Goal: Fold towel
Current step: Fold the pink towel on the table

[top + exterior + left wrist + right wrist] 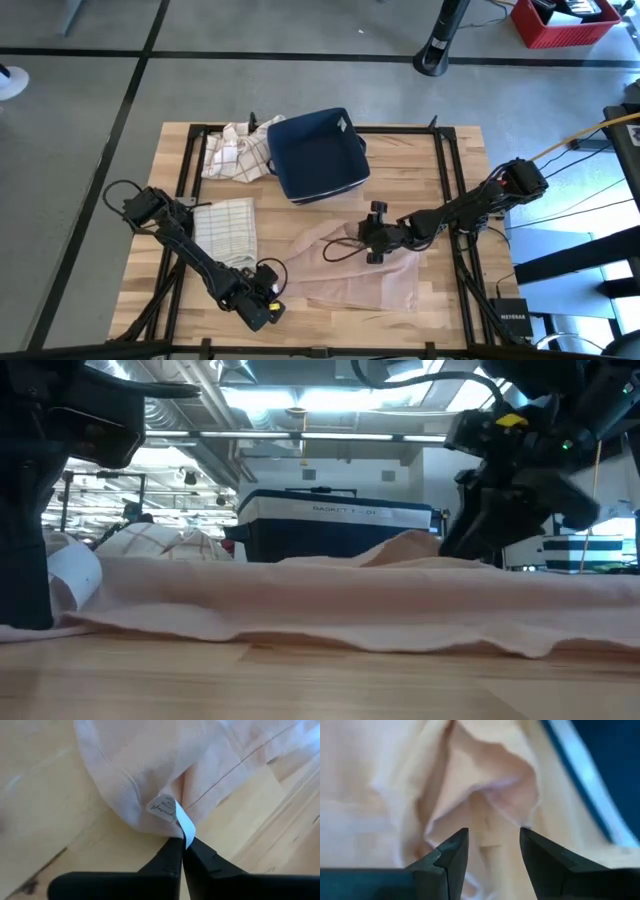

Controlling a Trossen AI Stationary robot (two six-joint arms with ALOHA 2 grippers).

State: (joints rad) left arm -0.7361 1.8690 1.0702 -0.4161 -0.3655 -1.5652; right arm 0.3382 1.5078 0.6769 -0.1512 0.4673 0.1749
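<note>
A thin pale-pink towel [350, 270] lies spread and rumpled on the wooden table, toward its near edge. My left gripper [183, 841] is at the towel's near left corner, shut on it beside a white label [170, 811]. My right gripper [494, 837] hovers open over the towel's far part. Its fingers stand just short of a raised fold [490, 785], which shows as a hump [410, 545] in the low view. My left gripper pinches the towel's near left corner [176, 834] between its two fingertips, right where the white label is sewn on. The fingers slant down from the table's near left. The corner is bunched at the tips, and the rest of the towel lies on the table.
A dark blue basket [318, 152] stands at the far middle of the table. A crumpled checked cloth [235, 150] lies to its left. A folded checked towel [225, 228] lies on the left side, beside my left arm. Black frame rails [452, 200] run along the table's sides.
</note>
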